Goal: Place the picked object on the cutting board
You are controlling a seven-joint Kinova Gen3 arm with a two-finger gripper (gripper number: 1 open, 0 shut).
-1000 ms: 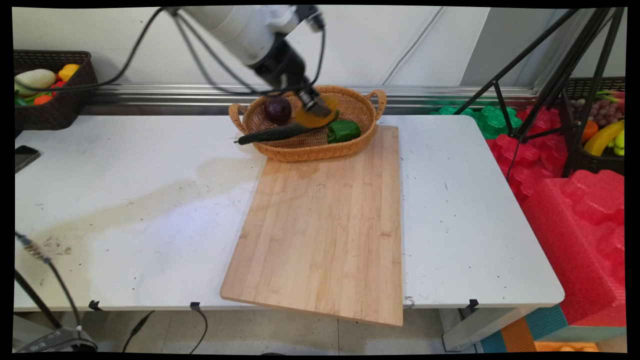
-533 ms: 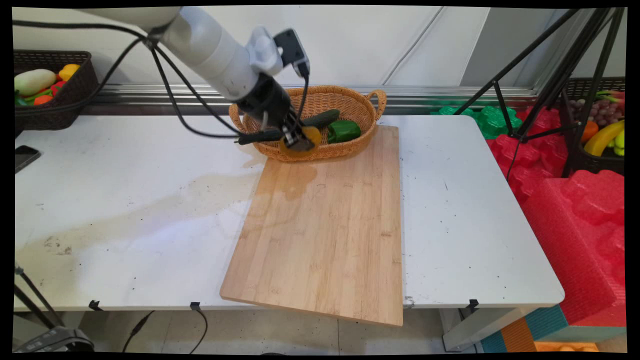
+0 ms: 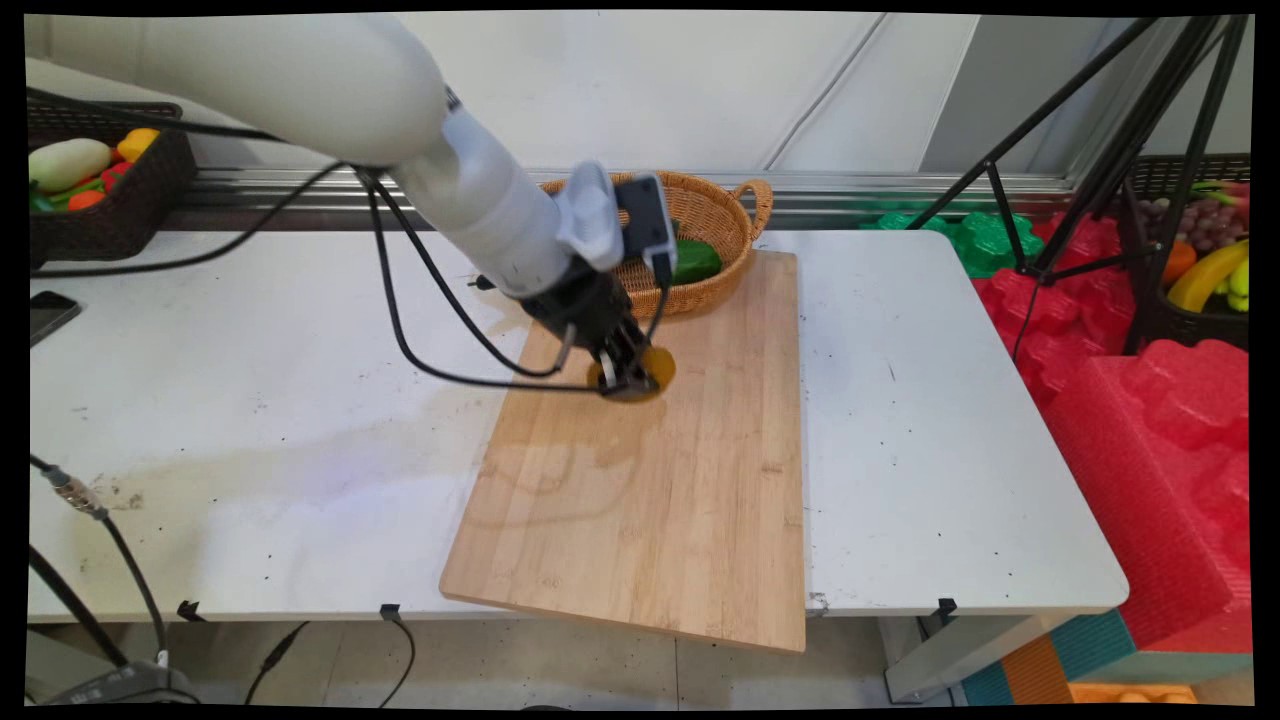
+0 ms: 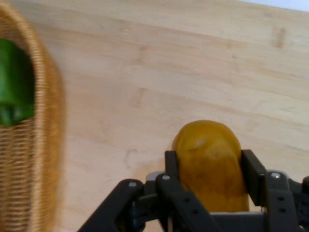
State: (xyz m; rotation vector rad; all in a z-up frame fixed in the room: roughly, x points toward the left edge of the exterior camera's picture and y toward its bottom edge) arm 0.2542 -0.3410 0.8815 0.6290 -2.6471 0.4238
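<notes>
My gripper [image 3: 632, 378] is shut on a rounded orange-yellow fruit [image 3: 652, 370], held just above the far part of the wooden cutting board [image 3: 660, 480]. In the hand view the fruit [image 4: 208, 162] sits between the two black fingers [image 4: 253, 174] with the board [image 4: 169, 72] behind it. Behind the gripper stands a wicker basket [image 3: 735, 215], its rim [image 4: 34, 145] at the left of the hand view. A green pepper [image 3: 695, 260] lies in it, also seen as a green pepper [image 4: 14, 82] in the hand view.
A dark basket of fruit [image 3: 95, 175] stands at the table's far left, and a phone [image 3: 45, 312] lies at the left edge. A black tripod [image 3: 1100, 150] and red foam [image 3: 1150, 420] stand right of the table. Black cables [image 3: 420, 300] hang from the arm.
The gripper has carried the orange-yellow fruit out of the wicker basket and forward, down over the far part of the cutting board. The arm now hides the basket's left half.
</notes>
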